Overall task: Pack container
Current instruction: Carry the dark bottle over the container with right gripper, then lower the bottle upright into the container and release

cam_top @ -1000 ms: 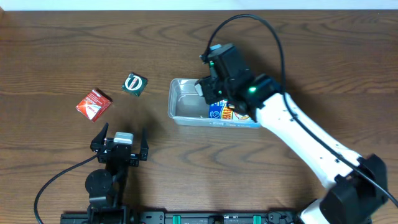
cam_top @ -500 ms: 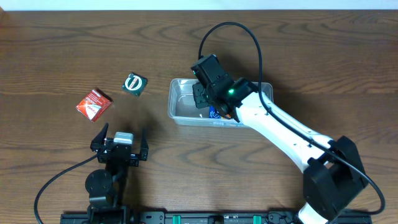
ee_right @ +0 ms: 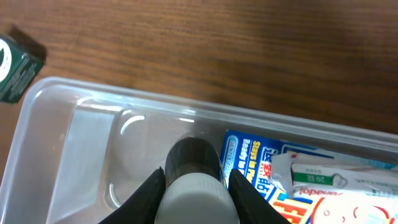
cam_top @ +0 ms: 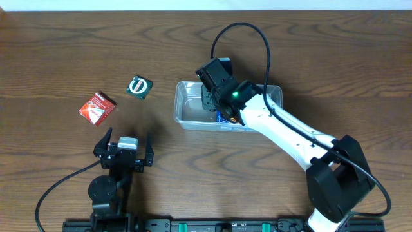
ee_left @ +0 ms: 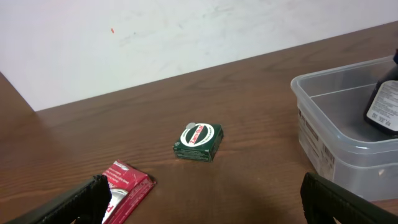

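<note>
From overhead, the container (cam_top: 183,106) lies about midway across the counter (cam_top: 335,58), a little nearer the far edge, with its long side parallel to that edge. The right hand (cam_top: 215,103) reaches down into its left half, and its grip is hidden from this angle. A blue carton (cam_top: 225,117) shows under the arm, inside the container. A green box (cam_top: 140,86) and a red box (cam_top: 96,107) lie toward the left edge, apart from each other and from the container. The left hand (cam_top: 126,143) sits close to the near edge with its fingers spread wide and nothing between them.

In the left wrist view, the dark fingers (ee_left: 68,205) sit in the lower corners, far apart and empty. The green box is ahead on the counter and the red box lies nearer, low on the left. The container's end wall stands at the right, with a dark, labelled bottle (ee_left: 385,102) inside it.

In the right wrist view, the right hand's fingers (ee_right: 152,193) press on both sides of the bottle's pale cap, with its dark body pointing toward the container floor. Whether the bottle touches the floor cannot be told. The blue carton lies just beside the bottle, with a white box (ee_right: 323,177) against it. The green box rests on the counter outside the container's corner.
</note>
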You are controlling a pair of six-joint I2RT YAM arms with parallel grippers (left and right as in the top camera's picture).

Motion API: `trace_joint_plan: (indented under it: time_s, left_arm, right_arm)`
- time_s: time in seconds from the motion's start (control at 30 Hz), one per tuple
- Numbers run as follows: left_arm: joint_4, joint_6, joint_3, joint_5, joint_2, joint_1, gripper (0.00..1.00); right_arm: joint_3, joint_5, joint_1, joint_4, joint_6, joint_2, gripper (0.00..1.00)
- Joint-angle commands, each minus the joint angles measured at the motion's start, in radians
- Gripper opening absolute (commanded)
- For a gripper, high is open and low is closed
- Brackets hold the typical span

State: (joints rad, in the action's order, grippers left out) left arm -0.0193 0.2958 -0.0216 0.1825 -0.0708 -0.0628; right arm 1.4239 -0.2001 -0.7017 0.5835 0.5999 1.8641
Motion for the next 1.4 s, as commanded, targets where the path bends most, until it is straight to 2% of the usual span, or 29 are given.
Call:
trace_joint_plan:
  time_s: [0.0,0.63,0.93,1.37]
  left_arm:
    - [-0.033,0.013,0.018,0.012,0.000,-0.004,0.98]
    - [-0.033,0.013,0.018,0.012,0.000,-0.004,0.98]
    - [-0.033,0.013,0.018,0.012,0.000,-0.004,0.98]
    - [-0.033,0.013,0.018,0.012,0.000,-0.004,0.98]
  right_arm:
    - [0.018,-0.040,-0.008,-0.010,0.045,0.031,0.31]
    - [0.018,-0.041,-0.008,-0.058,0.097,0.094,0.31]
    - [0.019,-0.105,-0.013,-0.057,0.098,0.094,0.31]
    - [0.041,-0.118,-0.020,-0.073,0.012,0.094,0.34]
